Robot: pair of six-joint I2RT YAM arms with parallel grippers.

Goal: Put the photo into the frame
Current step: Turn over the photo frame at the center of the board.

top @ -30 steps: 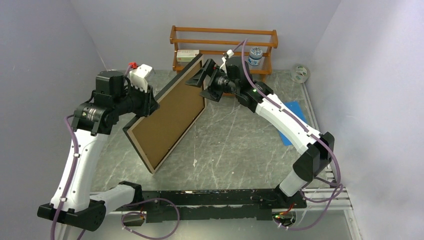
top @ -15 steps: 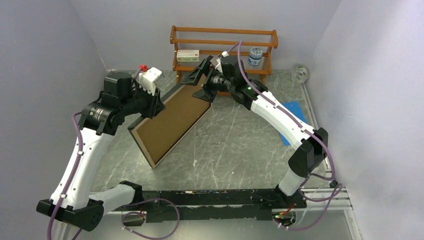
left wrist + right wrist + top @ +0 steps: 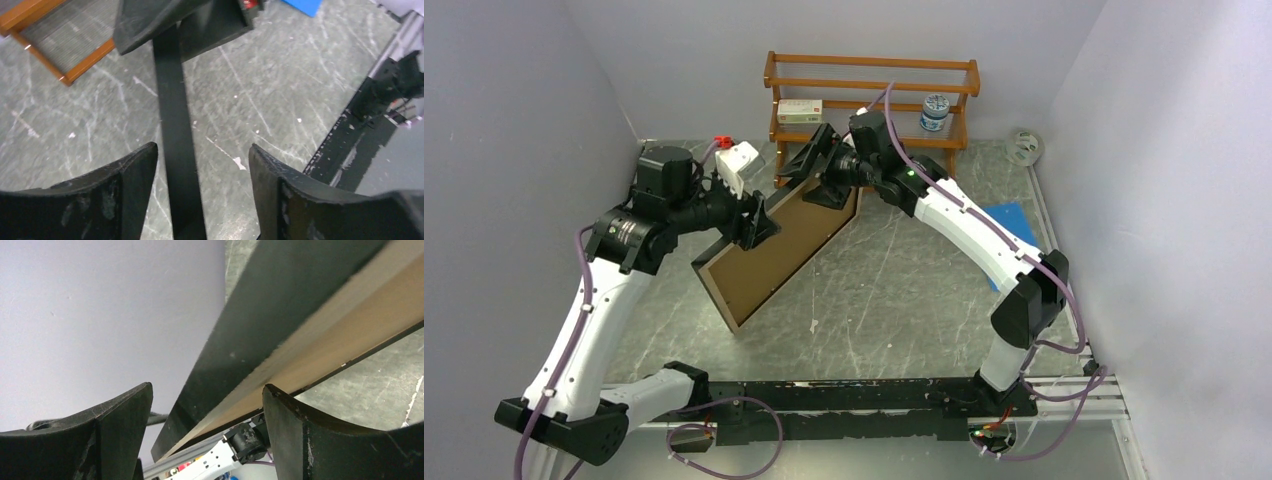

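Frame (image 3: 774, 255) aslant btwn L fingers (image 3: 127, 195)

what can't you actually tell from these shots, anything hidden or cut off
Photo: in no view; the top view shows only the brown back of the frame, so whether it is inside cannot be told.
Frame's front: turned away from the top camera; both wrist views catch only an edge.
Blue sheet: partly under the right arm, top view.
Label on the white box on the rack: too small, top view.

Wooden rack (image 3: 870, 62) (box (image 3: 799, 110) and jar (image 3: 934, 112) inside); blue sheet (image 3: 1014, 222) right.
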